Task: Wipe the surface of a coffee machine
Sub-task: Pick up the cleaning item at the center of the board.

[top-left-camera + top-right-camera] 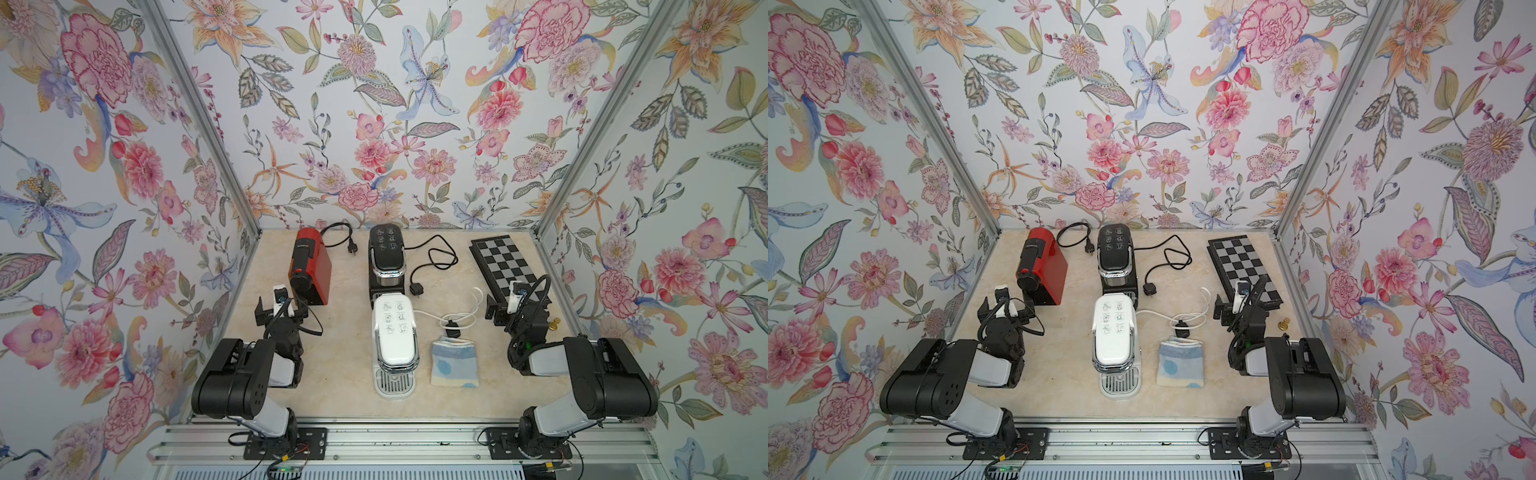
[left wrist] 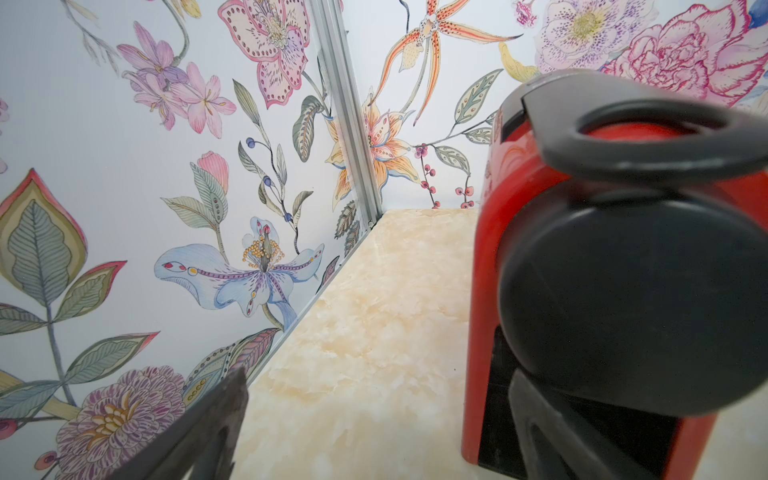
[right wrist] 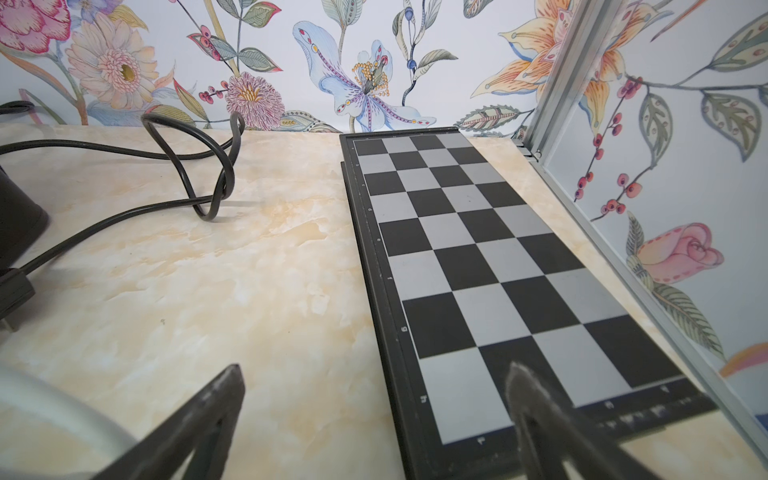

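Three coffee machines stand on the marble-look table in both top views: a red one (image 1: 309,266) at the back left, a black one (image 1: 386,257) at the back middle, and a white one (image 1: 395,336) in front of it. A folded blue-and-cream cloth (image 1: 454,361) lies flat just right of the white machine. My left gripper (image 1: 281,306) is open and empty, close in front of the red machine (image 2: 519,249). My right gripper (image 1: 515,305) is open and empty too, hovering over the near end of a chessboard (image 3: 457,249).
The folded chessboard (image 1: 503,262) lies at the back right, with a small gold piece (image 1: 552,325) near its front corner. A black cord (image 1: 436,257) loops between the black machine and the board. A white cord (image 1: 457,316) and plug lie behind the cloth. Floral walls enclose three sides.
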Available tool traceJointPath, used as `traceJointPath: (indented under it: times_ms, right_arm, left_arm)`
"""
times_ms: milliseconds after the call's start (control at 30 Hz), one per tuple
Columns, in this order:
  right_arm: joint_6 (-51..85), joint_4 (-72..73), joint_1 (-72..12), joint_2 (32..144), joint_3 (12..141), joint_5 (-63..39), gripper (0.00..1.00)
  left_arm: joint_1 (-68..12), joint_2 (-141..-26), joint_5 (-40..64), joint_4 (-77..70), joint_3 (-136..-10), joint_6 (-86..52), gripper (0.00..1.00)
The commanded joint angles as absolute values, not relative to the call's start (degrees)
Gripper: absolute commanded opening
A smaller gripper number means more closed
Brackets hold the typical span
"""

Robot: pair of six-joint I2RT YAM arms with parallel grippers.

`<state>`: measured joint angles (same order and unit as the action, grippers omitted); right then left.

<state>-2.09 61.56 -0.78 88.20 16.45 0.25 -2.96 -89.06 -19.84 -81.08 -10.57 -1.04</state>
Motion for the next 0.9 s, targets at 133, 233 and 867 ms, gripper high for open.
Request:
traceJointPath:
  times_ms: [133,233,867]
  right_arm:
    - [-2.0,57.7,-0.6,85.8,18.7,-0.1,1.0]
    - [-1.2,50.8,-1.0,80.0,19.9,3.7,1.0]
    - [26.5,-28.9,-30.5,51.8,37.2,18.0,0.99]
  left_arm:
    - [-3.4,-89.2,-19.1,-82.8,-10.7,-1.3,0.99]
    - [-3.4,-89.2,-19.1,-82.9,-10.7,-1.3,0.99]
    - [-6.5,-88.9,-25.0,-88.2,-7.6,0.8,0.99]
